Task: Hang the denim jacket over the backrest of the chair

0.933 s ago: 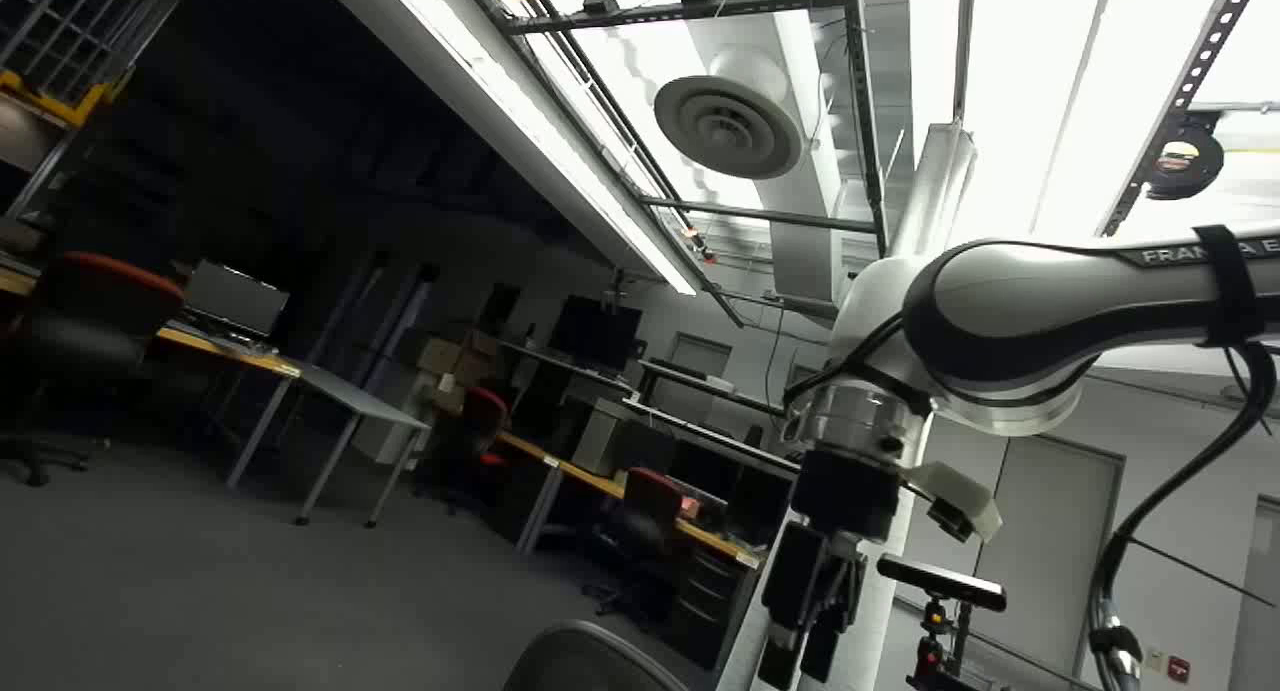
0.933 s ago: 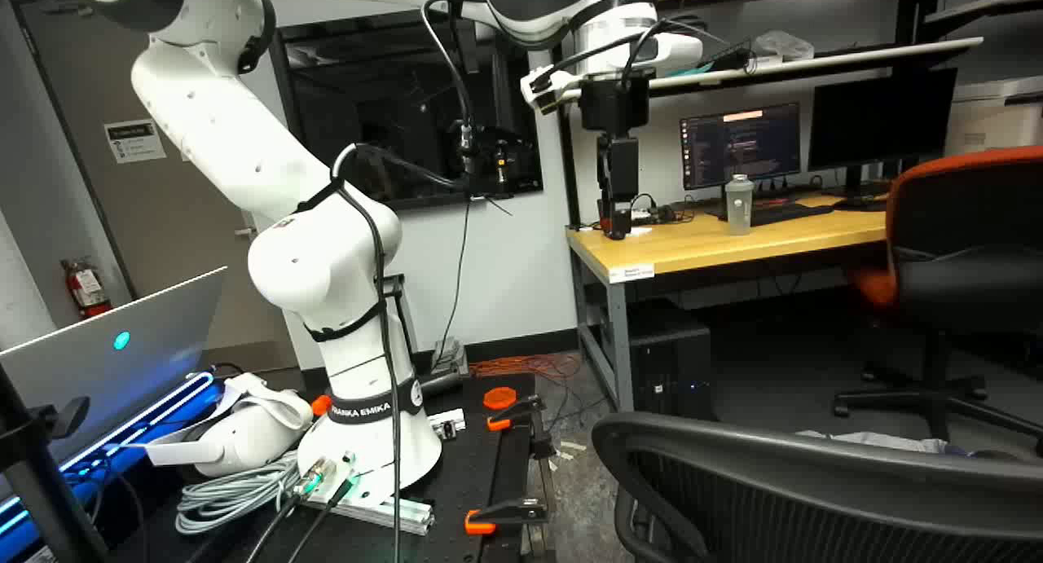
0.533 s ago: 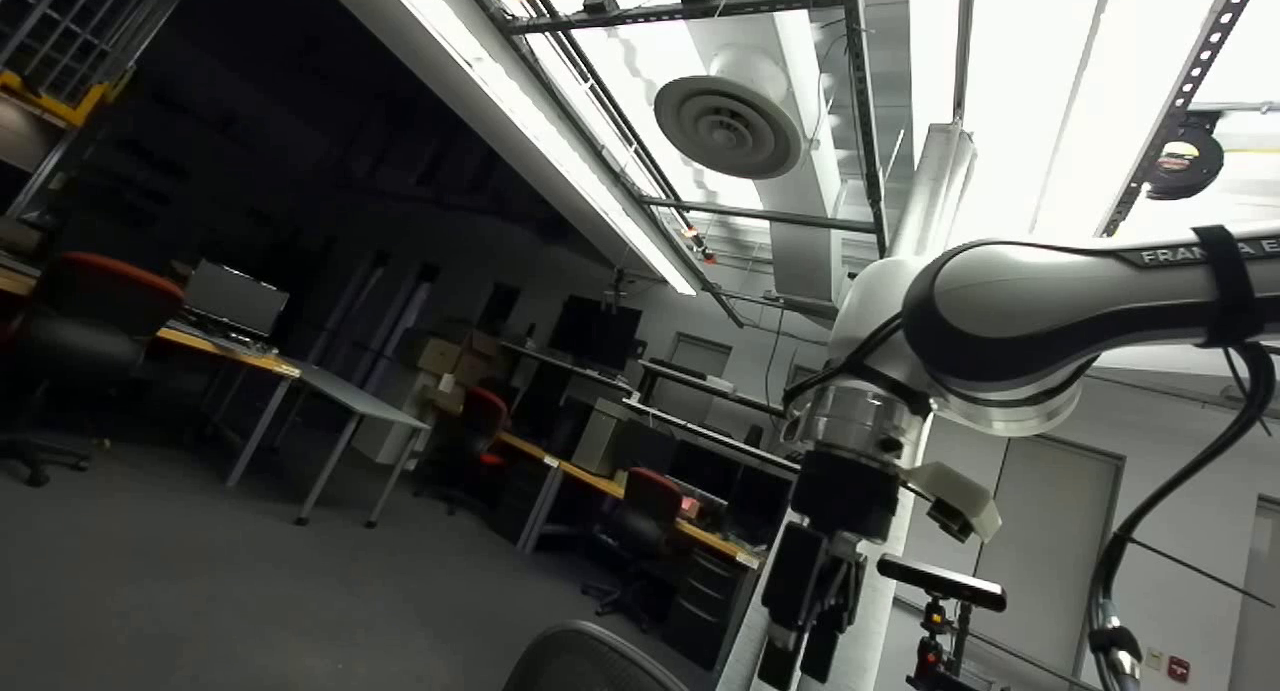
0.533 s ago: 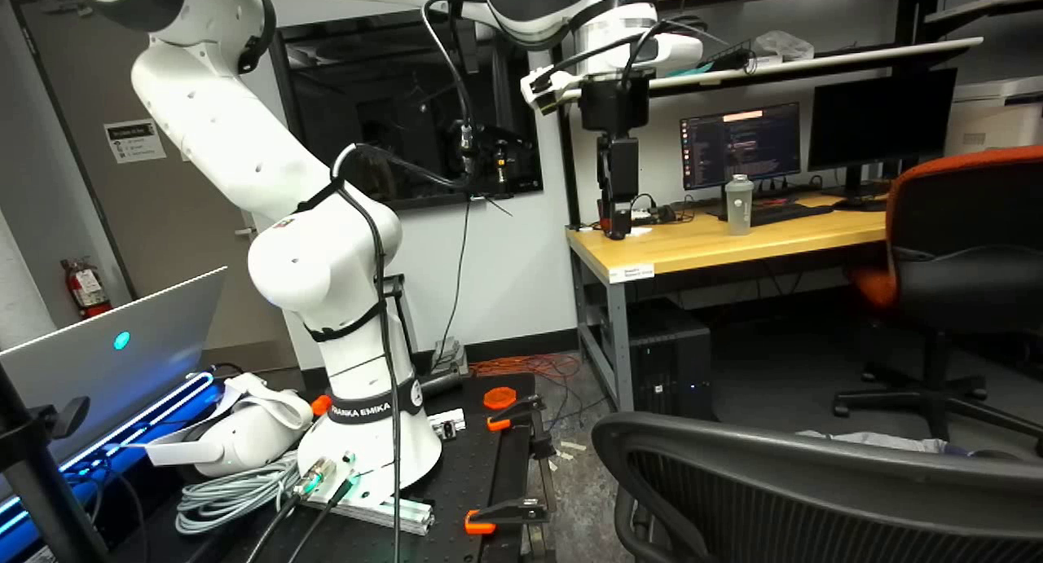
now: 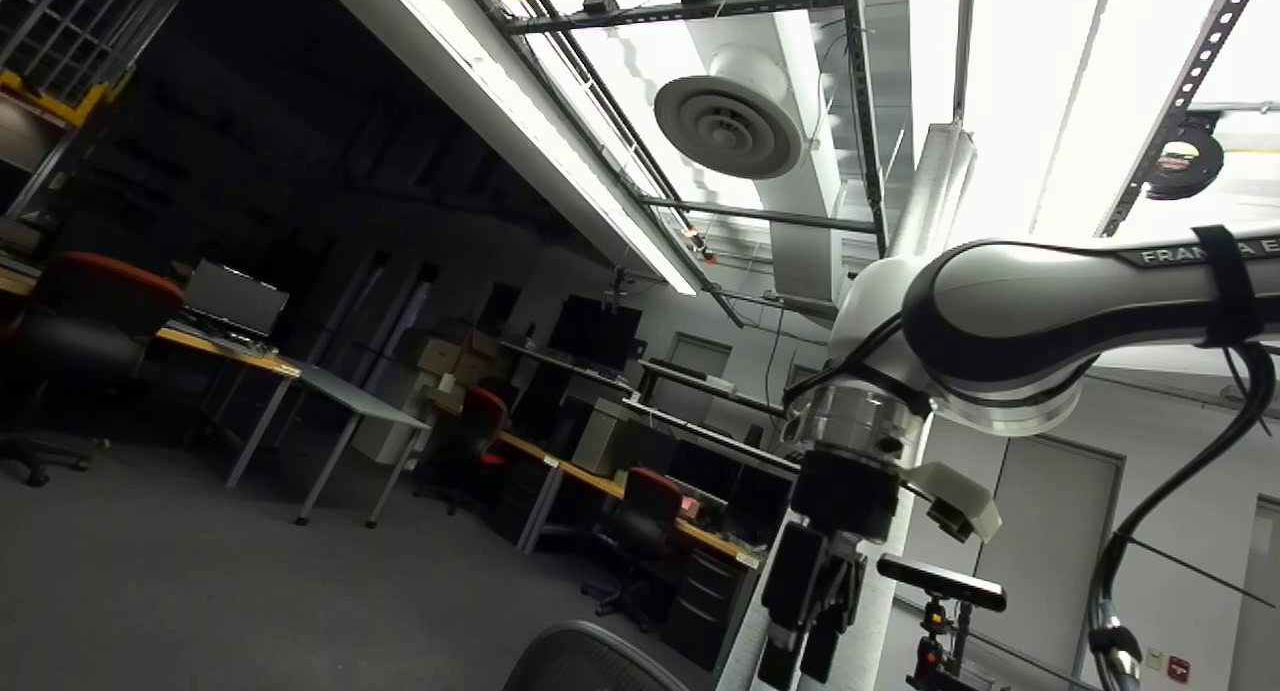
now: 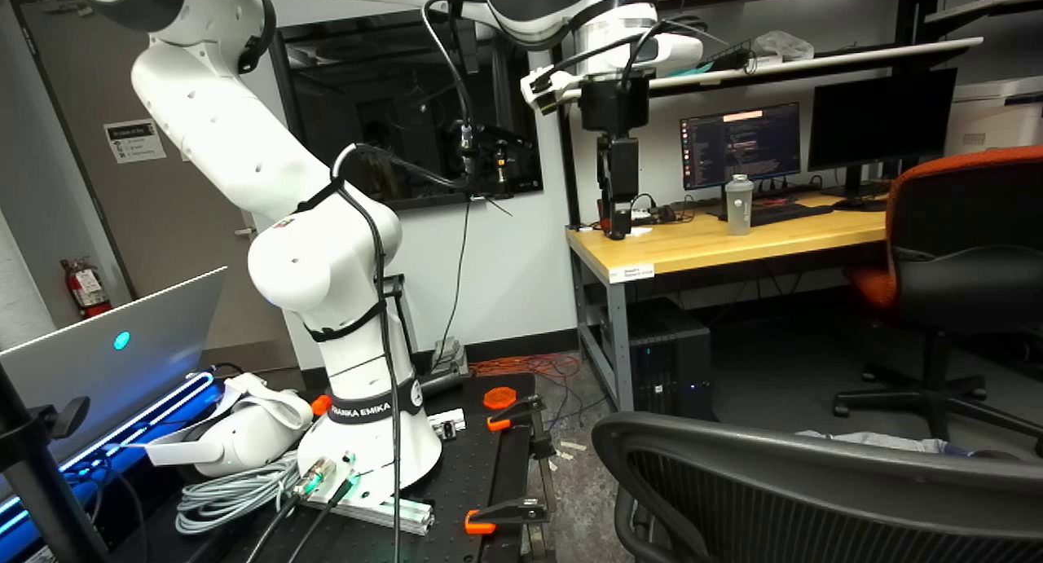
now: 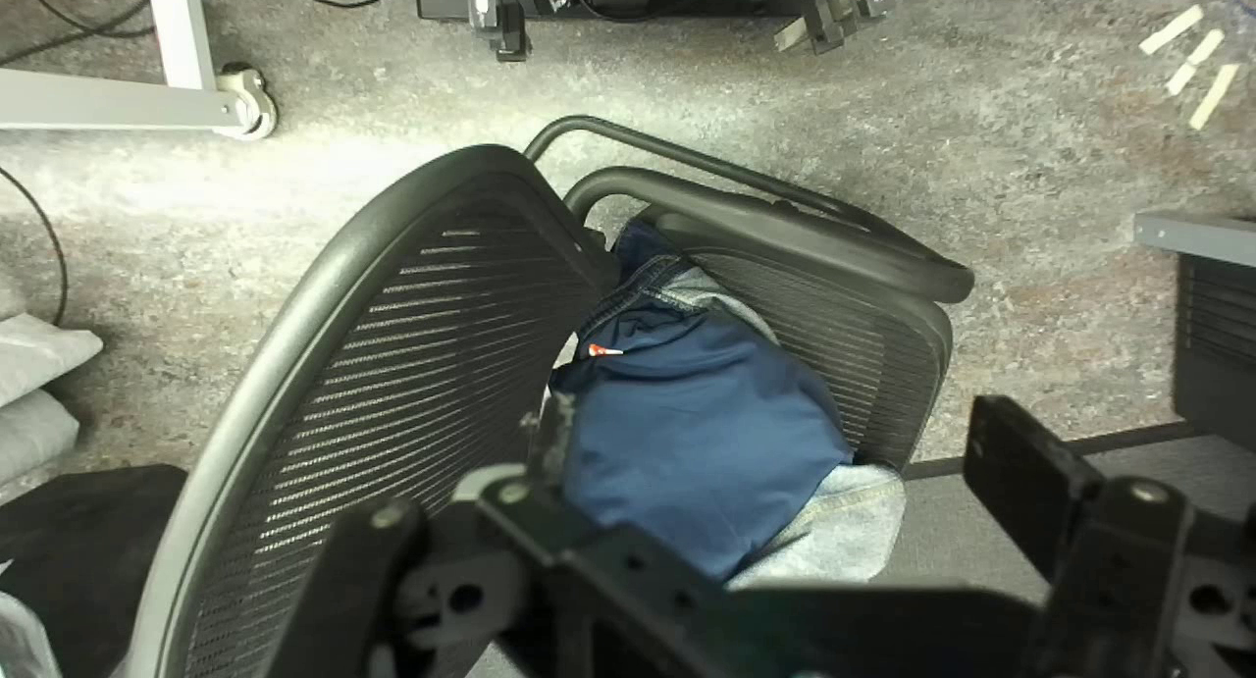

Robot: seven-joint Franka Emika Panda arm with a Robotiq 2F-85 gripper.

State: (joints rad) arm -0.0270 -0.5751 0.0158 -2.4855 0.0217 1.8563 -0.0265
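Note:
The denim jacket lies bunched on the seat of the black mesh chair, its dark blue lining up and pale denim showing at the edges. A strip of the jacket shows past the backrest top in an exterior view. The chair's backrest is bare in the wrist view. The backrest shows in both exterior views, at the bottom right and as a top edge. My gripper is open and empty, fingers wide apart, above the jacket. It points down in both exterior views.
A wooden desk with monitors and a grey bottle stands behind the gripper. An orange-backed chair is at the right. A black computer tower is under the desk. The chair's armrest rises beside the jacket.

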